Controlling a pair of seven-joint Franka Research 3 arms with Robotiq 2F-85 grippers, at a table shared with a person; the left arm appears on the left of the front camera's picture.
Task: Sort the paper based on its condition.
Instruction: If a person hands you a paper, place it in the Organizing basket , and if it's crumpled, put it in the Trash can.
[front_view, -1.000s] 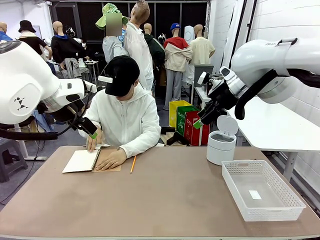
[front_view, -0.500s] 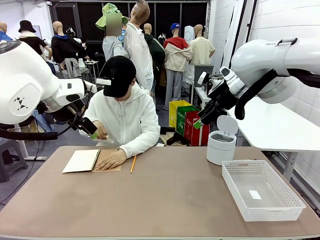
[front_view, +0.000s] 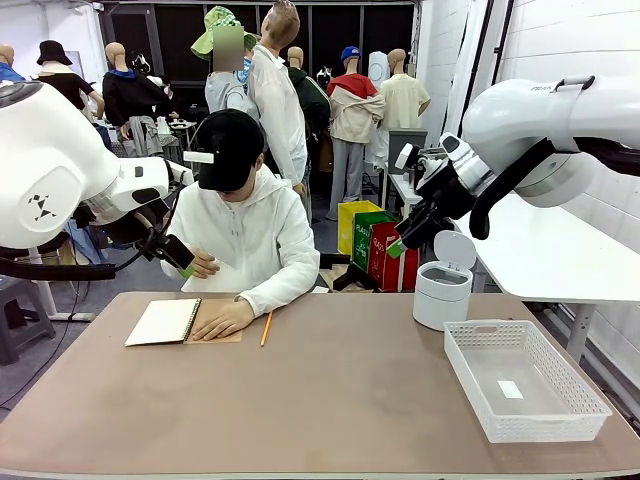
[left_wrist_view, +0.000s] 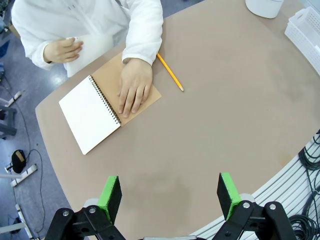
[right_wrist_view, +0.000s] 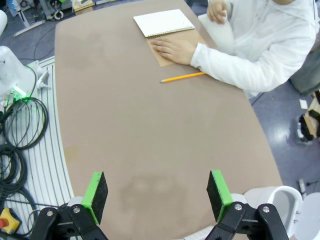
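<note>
The person at the far side holds the paper (front_view: 222, 280) up off the table in one hand (front_view: 205, 264), in front of a white hoodie. It is a thin white sheet, also seen as the paper (left_wrist_view: 95, 46) and the paper (right_wrist_view: 221, 31). The person's other hand (front_view: 222, 318) lies flat on the brown cover of an open spiral notebook (front_view: 163, 322). My left gripper (front_view: 182, 262) hangs open above the table's far left, close in front of the raised hand. My right gripper (front_view: 402, 240) is open and high over the far right. Nothing sits between either pair of pads (left_wrist_view: 109, 196) (right_wrist_view: 94, 194).
A yellow pencil (front_view: 266, 328) lies right of the notebook. A white lidded bin (front_view: 442, 292) stands at the far right, its lid up. A white mesh basket (front_view: 478, 334) with a small label inside sits at the near right. Cables (right_wrist_view: 22, 125) lie off the table's edge.
The person's hand has risen from the top of the notebook and now holds a loose sheet up by the chest. Neither arm has moved.
</note>
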